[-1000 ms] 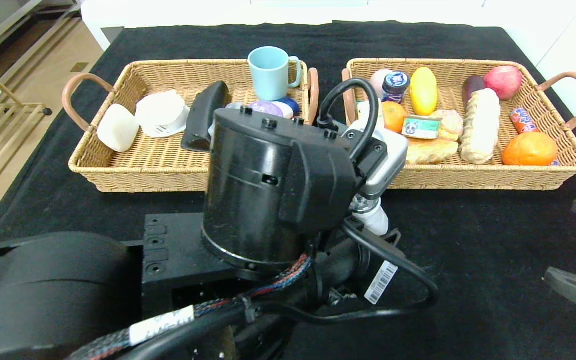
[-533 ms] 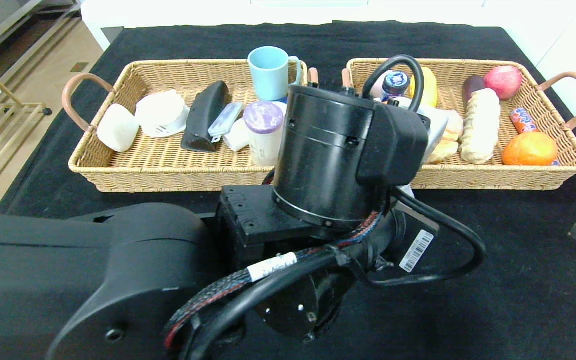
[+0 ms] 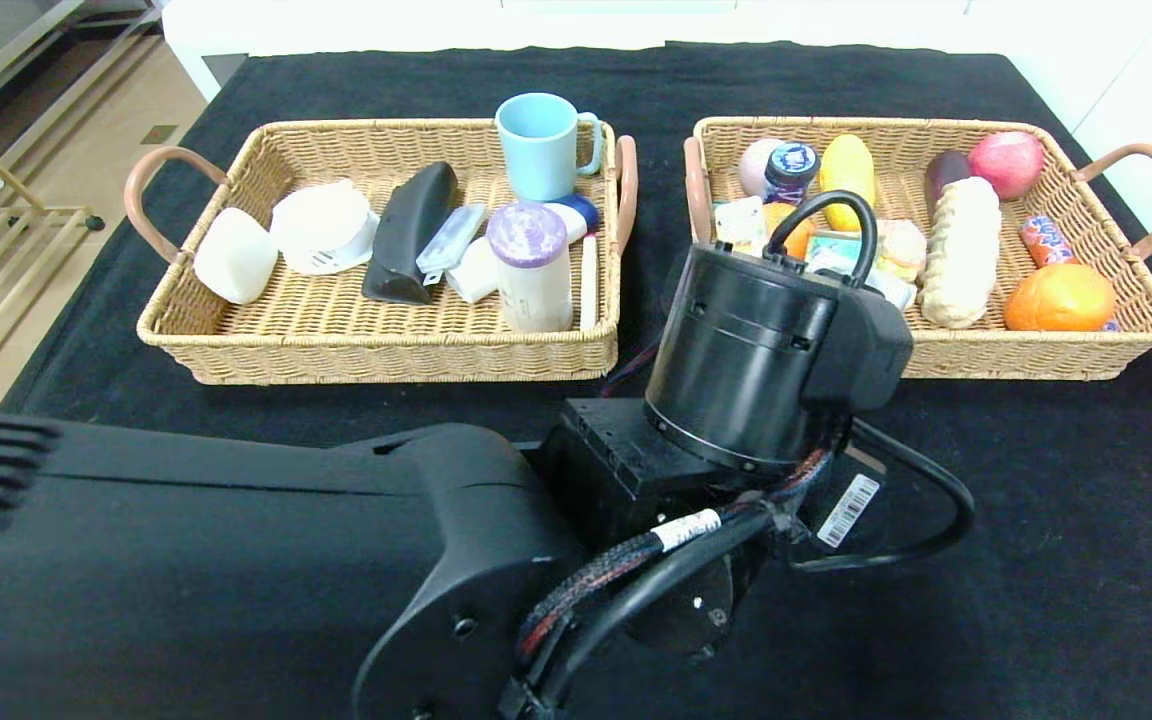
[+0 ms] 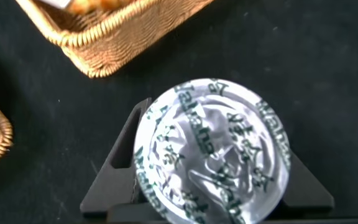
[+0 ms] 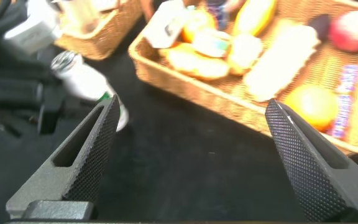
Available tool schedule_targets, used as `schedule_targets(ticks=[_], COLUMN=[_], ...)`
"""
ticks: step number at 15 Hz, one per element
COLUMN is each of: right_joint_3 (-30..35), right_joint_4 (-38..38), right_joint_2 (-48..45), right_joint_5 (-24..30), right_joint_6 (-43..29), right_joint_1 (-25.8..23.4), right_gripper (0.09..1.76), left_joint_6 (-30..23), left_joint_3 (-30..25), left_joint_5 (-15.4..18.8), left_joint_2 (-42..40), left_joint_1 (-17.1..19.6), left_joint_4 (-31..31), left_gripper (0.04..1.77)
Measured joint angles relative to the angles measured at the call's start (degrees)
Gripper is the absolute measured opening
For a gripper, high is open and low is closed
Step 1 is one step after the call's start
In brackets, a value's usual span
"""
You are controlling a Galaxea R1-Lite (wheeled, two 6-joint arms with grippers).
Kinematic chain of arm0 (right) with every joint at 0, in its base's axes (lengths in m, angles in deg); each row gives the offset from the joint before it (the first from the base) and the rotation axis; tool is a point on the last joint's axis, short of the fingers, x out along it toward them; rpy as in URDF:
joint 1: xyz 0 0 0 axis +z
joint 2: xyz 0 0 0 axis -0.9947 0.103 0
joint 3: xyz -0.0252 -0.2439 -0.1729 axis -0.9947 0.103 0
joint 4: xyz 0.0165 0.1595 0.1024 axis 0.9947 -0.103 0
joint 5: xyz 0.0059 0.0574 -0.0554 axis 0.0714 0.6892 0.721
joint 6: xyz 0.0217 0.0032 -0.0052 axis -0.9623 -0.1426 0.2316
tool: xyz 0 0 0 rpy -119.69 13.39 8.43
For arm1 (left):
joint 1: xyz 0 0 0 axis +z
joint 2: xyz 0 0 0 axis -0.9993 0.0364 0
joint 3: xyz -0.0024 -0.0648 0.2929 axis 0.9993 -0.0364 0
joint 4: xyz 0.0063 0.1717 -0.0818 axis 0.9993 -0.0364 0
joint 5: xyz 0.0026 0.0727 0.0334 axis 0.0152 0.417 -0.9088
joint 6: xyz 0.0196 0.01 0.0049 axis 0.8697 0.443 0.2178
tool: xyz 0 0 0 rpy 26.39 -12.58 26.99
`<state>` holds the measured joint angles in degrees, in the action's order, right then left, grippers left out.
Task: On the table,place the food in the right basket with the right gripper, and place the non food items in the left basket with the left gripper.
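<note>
Left gripper [image 4: 210,186] clamped on foil-capped bottle [image 4: 211,149], wrong arm for food.
You see the bottle upright between its fingers, above the table [image 3: 1036,520] just before the right basket [image 3: 936,350]; right gripper [image 5: 197,155] wide open, empty, nearby.

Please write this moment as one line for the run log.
left gripper: shut on foil-capped bottle | bottle: beside right basket | right gripper: open, empty

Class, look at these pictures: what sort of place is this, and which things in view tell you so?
Probably an indoor robot test setup for sorting. A table draped in black cloth holds two wicker baskets: the left basket with household items, the right basket with food. Tiled floor alongside.
</note>
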<state>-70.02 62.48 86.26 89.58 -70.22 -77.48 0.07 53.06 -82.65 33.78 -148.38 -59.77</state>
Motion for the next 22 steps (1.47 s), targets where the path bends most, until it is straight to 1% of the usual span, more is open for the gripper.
schedule_targets(ticks=[4, 10, 12, 15, 19, 22], right_joint_3=[-0.22, -0.18, -0.18, -0.27, -0.73, -0.52], right_joint_4=[-0.11, -0.2, -0.28, -0.15, -0.3, -0.59], right_joint_2=[-0.05, -0.07, -0.07, -0.11, -1.35, -1.18], right_joint_5=[0.1, 0.68, 1.78, 1.76, 3.33, 3.47], right_joint_6=[0.02, 0.02, -0.02, -0.3, -1.72, -1.74], right_joint_1=[-0.8, -0.85, -1.01, -1.62, -3.47, -3.66], right_gripper=[1.71, 1.71, 1.71, 1.71, 1.71, 1.71], left_joint_6=[0.0, -0.09, -0.11, -0.78, -0.89, -0.44], left_joint_3=[0.16, 0.24, 0.35, 0.05, -2.9, -6.97], left_joint_5=[-0.9, -1.1, -0.99, -1.0, -0.83, -0.27], left_joint_2=[1.22, 1.74, 1.85, 1.49, -2.32, -6.39], left_joint_1=[0.18, 0.18, 0.18, -0.04, -1.05, -1.74], left_joint_4=[0.02, 0.11, 0.33, -0.09, -0.65, -0.72], left_gripper=[0.87, 0.88, 1.07, 1.28, 1.45, 1.53])
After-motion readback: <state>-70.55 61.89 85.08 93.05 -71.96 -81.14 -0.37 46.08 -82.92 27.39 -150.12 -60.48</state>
